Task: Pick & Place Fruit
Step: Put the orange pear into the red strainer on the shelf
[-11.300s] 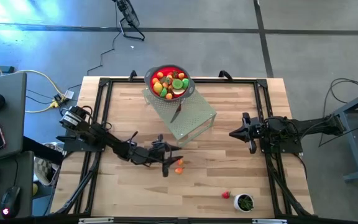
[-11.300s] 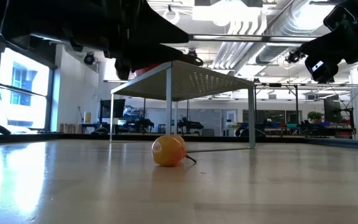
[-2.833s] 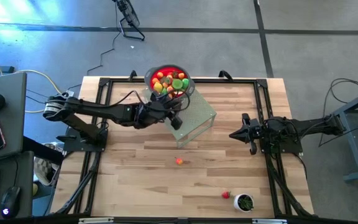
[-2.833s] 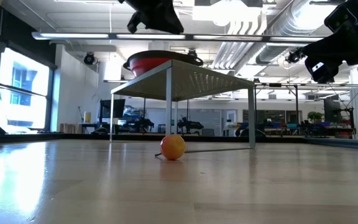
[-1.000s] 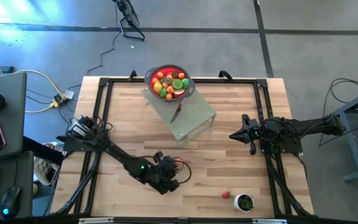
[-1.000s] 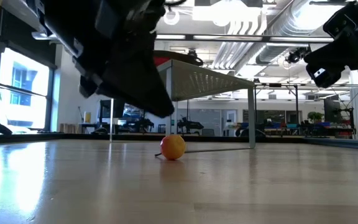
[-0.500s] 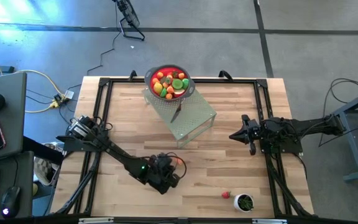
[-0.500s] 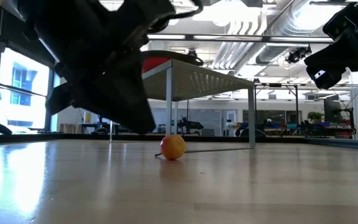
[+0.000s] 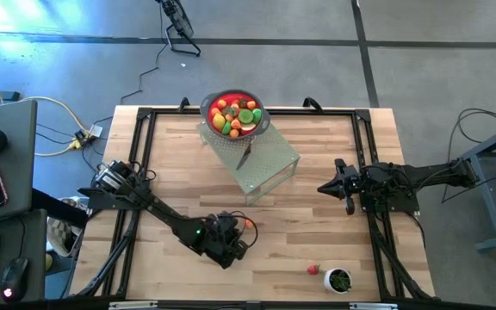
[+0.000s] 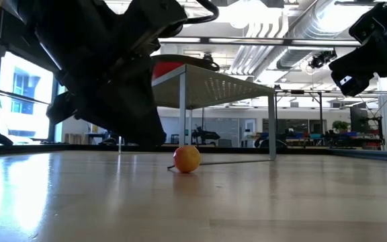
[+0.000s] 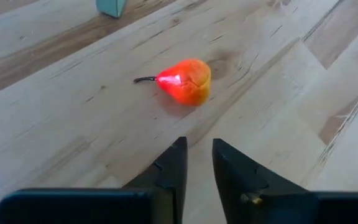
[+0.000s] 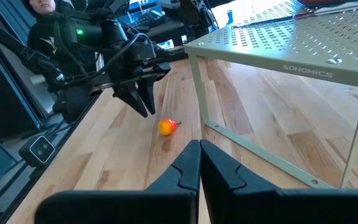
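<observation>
Your left tool (image 11: 196,163) sits low over the tabletop (image 9: 317,241), just short of the orange-red pear (image 11: 184,81), w/ its fingers parted only by a narrow slot and nothing between them. That slot looks narrower than the pear, so if you drive fwd now the tips will prob. shove the fruit instead of straddling it. It's round and lies free on bare wood w/ its stem (image 11: 144,79) out to one side, so a nudge could send it rolling, maybe under the green perforated stand (image 9: 257,164), where reach is awkward. Widen the fingers first, imo.

Also watch height: tips look close to the wood in the low view, so coming down further risks scraping the surface or pinching only the pear's top, which may squirt out.

Right tool (image 12: 200,162) is parked at the right side, fingers pressed together, holding nothing, well apart from the pear. No conflict there unless you move it.

Other fruit: a full heap in the red bowl (image 9: 236,114) on the stand, so a drop from height could bounce pieces out. One small red piece (image 9: 313,269) lies beside the white cup (image 9: 339,280).
</observation>
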{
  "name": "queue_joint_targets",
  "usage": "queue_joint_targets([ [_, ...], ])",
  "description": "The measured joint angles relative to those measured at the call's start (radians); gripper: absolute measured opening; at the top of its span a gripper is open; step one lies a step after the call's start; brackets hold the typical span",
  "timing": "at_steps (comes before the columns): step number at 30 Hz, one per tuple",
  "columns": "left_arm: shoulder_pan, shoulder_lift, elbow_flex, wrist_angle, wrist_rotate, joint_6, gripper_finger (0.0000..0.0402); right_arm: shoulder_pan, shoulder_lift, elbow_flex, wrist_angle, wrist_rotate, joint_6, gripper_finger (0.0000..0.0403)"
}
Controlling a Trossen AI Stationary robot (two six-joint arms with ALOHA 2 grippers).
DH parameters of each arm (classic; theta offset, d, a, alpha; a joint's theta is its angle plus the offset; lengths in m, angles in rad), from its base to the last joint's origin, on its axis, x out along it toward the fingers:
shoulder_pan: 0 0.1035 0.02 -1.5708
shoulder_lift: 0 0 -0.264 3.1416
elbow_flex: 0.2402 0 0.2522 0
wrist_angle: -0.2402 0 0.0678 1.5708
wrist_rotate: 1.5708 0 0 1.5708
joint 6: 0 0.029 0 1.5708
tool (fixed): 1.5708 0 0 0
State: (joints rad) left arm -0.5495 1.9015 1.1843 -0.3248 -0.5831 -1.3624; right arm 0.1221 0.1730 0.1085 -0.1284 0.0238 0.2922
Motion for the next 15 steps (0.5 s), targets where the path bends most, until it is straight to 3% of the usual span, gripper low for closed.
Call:
queue_joint_targets([
  [12, 0.0, 0.0, 0.0, 0.0, 0.033, 0.033, 0.0215, 0.0, 0.0, 0.0, 0.0, 0.0, 0.0, 0.0002],
  [15, 0.0, 0.0, 0.0, 0.008, 0.094, 0.075, 0.0246, 0.0, 0.0, 0.0, 0.0, 0.0, 0.0, 0.0002],
])
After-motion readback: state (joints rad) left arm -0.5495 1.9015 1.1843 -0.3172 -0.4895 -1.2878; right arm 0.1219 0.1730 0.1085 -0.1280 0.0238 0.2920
